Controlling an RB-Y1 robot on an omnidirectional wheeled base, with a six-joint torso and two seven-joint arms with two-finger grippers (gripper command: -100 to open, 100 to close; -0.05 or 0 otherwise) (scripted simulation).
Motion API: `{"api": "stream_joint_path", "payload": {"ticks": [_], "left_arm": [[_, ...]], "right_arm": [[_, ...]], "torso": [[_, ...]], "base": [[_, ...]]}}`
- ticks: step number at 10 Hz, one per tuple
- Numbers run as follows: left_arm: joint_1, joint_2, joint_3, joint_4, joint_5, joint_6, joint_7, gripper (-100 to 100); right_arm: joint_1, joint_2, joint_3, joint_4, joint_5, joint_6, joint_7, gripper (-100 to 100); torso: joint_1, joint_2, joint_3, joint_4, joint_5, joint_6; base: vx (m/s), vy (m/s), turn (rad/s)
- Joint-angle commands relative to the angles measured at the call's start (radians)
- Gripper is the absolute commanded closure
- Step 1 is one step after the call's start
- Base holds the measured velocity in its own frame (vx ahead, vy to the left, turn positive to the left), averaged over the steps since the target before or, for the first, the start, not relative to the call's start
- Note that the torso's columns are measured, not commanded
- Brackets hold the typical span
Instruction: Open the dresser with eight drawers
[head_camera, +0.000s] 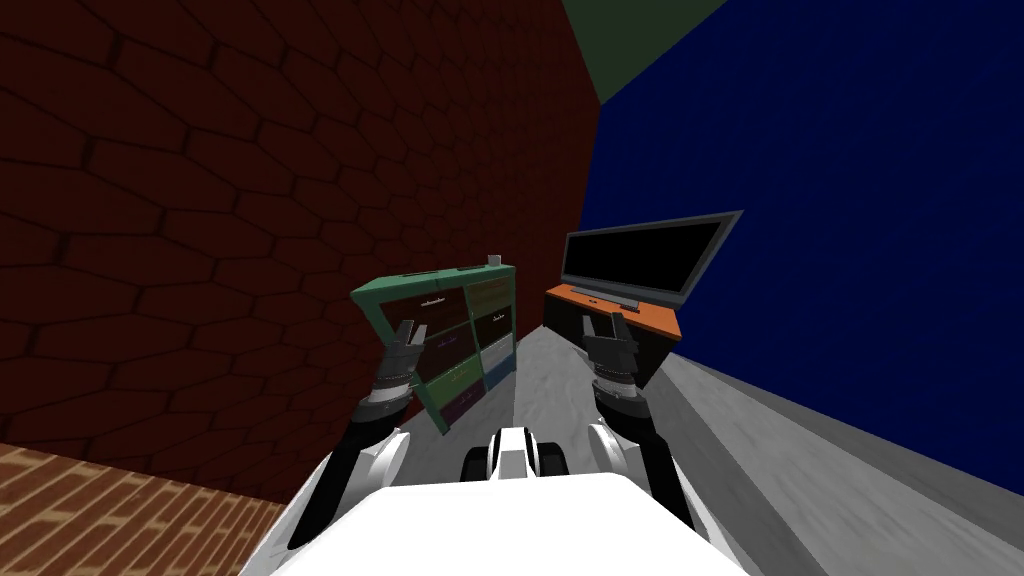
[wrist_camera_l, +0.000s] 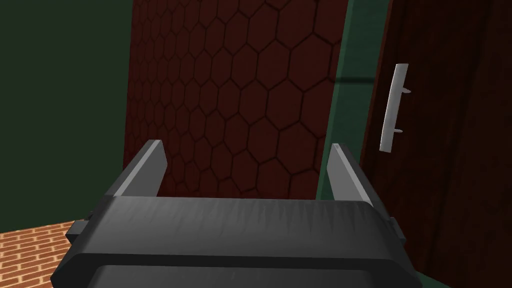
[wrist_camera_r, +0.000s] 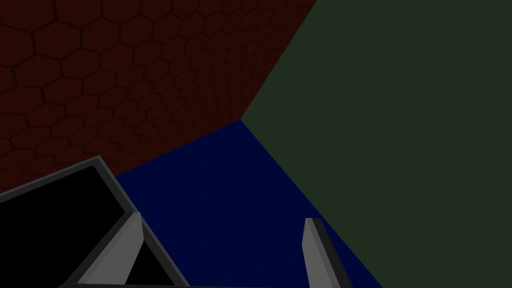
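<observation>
Open air lies between the left gripper (wrist_camera_l: 247, 150) and the drawer handle (wrist_camera_l: 394, 107) beside it. The dark red wall (head_camera: 200, 200) backs the dresser (head_camera: 480, 320), and bare floor (head_camera: 540, 370) separates it from the TV stand (head_camera: 625, 315).

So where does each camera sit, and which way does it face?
Head view: on the head, down and forward at dresser and TV; left gripper, right gripper show.
Left wrist view: on left hand, toward the dresser's handle; open fingers.
Right wrist view: on right hand, past the TV; open fingers.
Shared: dresser, head and left wrist.
</observation>
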Motion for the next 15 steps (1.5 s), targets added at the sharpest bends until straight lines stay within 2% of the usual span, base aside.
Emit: {"api": "stream_joint_path", "payload": {"ticks": [1, 2, 8, 9, 13, 14, 15], "left_arm": [[-0.007, 0.012, 0.012, 0.070, 0.010, -0.011, 0.005, -100], [-0.007, 0.012, 0.012, 0.073, 0.010, -0.011, 0.005, -100], [-0.045, 0.011, 0.047, 0.259, 0.036, -0.028, 0.019, -100], [-0.045, 0.011, 0.047, 0.268, 0.036, -0.028, 0.019, -100], [-0.065, -0.002, 0.065, 0.369, 0.050, -0.037, 0.027, -100], [-0.065, -0.002, 0.065, 0.369, 0.050, -0.037, 0.027, -100], [-0.071, -0.007, 0.071, 0.402, 0.054, -0.040, 0.029, -100]], "right_arm": [[0.000, 0.000, 0.000, 0.000, 0.000, 0.000, 0.000, 0], [0.000, 0.000, 0.000, 0.000, 0.000, 0.000, 0.000, 0], [0.000, 0.000, 0.000, 0.000, 0.000, 0.000, 0.000, 0], [0.000, 0.000, 0.000, 0.000, 0.000, 0.000, 0.000, 0], [0.000, 0.000, 0.000, 0.000, 0.000, 0.000, 0.000, 0], [0.000, 0.000, 0.000, 0.000, 0.000, 0.000, 0.000, 0], [0.000, 0.000, 0.000, 0.000, 0.000, 0.000, 0.000, 0]], "torso": [[0.000, -0.001, 0.000, 0.000, 0.000, 0.000], [-0.001, -0.002, -0.001, 0.000, 0.000, 0.000], [-0.001, -0.004, -0.003, -0.001, 0.000, 0.000], [0.000, 0.000, 0.000, 0.000, 0.000, 0.000], [0.000, -0.002, -0.001, -0.001, 0.000, 0.000], [0.000, -0.002, -0.002, -0.001, 0.000, 0.000], [0.001, -0.001, 0.000, 0.000, 0.000, 0.000]], "base": [[0.144, -0.126, 0.045], [0.084, -0.090, 0.018], [0.129, -0.129, 0.049], [0.078, -0.101, 0.020], [0.086, -0.096, 0.035], [0.072, -0.076, 0.020], [0.084, -0.087, 0.027]]}}
